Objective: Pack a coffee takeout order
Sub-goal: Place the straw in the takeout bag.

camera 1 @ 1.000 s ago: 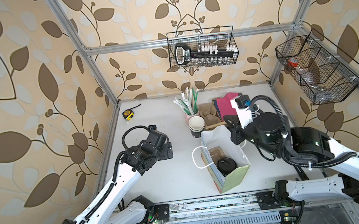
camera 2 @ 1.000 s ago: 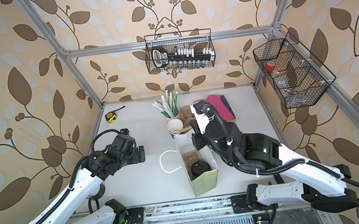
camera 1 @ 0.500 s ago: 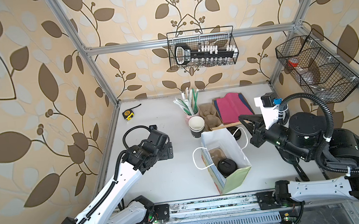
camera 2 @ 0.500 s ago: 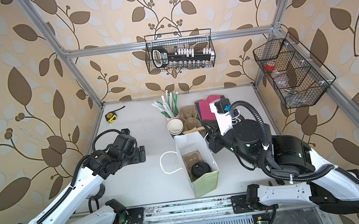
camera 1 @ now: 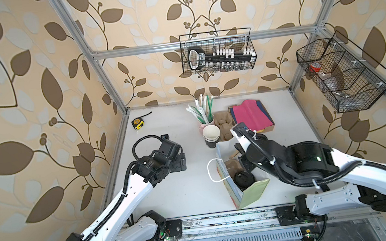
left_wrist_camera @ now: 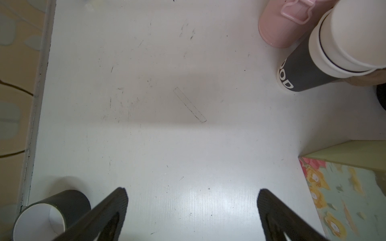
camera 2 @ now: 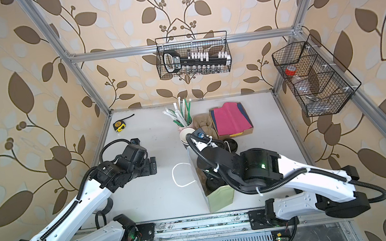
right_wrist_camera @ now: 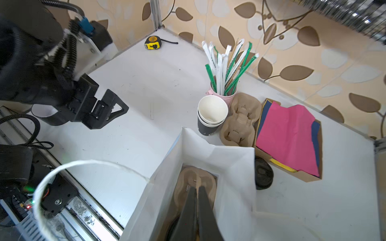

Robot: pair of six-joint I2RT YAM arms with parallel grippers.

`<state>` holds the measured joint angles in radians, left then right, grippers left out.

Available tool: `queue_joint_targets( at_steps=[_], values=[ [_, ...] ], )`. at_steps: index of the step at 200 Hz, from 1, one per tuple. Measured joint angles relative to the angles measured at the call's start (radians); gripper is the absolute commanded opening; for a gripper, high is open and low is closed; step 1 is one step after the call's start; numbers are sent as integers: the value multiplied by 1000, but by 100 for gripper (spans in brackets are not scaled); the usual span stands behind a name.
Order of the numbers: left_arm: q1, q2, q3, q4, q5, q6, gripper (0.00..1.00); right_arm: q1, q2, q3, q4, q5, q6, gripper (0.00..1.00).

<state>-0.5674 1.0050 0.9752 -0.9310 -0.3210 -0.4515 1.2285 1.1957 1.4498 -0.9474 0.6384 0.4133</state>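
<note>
Two items are already sitting in the bag at mid-surface: the carrier is lying at its bottom, and the lidded cup is standing in the carrier's near pocket. The napkin is not yet packed. It is lying in the tray at far right, on top of a navy napkin.

I am watching the right end effector reaching down at the bag's mouth. It is closed right up with a thin wooden stir stick between its tips. I cannot tell whether they are pressing on the carrier's middle ridge. The left end effector is hanging fully open over bare surface left of the bag, holding nothing.

What is worrying me is the bag. It is standing free with nothing bracing it, and the right arm is filling much of its mouth. Pulling out at a slant would be dragging a wall along and tipping bag and cup together. Pushing down on the ridge would be rocking the carrier and tilting the cup. Pinching the napkin too deep would be lifting the navy napkin with it. The handle is looping out to the left, where a sweeping left arm could be snagging it.
</note>
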Motion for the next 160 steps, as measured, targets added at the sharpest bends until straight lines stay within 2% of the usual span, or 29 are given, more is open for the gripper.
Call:
queue_joint_targets(
  at_steps=[28,63,116,160],
  values=[
    [0,0,0,0,0,0,99,-142,6,-97,77,-113,-23,0],
    [0,0,0,0,0,0,99,-184,34,-135,197,-210,-53,0],
    [0,0,0,0,0,0,99,-337,70,-278,380,-337,-67,0],
    [0,0,0,0,0,0,99,-388,114,-300,487,-375,-82,0]
  ],
)
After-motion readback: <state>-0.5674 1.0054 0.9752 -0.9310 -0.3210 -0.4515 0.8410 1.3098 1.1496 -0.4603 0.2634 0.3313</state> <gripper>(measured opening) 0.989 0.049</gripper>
